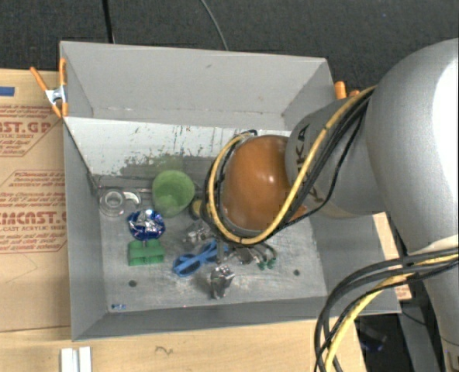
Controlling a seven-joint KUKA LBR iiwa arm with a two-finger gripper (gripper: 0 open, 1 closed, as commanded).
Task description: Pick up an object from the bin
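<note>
The orange wrist cover (pixel 253 180) stands low over the floor of the bin (pixel 191 91). The gripper (pixel 228 248) beneath it sits in a small cluster toward 5 o'clock of the floor, with a blue clip-like piece (pixel 192 260) just beside it at 8 o'clock and a grey metal piece (pixel 219 282) at 6 o'clock. Whether the claw is open or closed cannot be told, and nothing is seen held. In judgement the gripper is at picking height, with grasp and lift both left to do; the green ball (pixel 173 191), blue-and-white ball (pixel 146 225) and green block (pixel 146 253) lie apart toward 9 o'clock.
</note>
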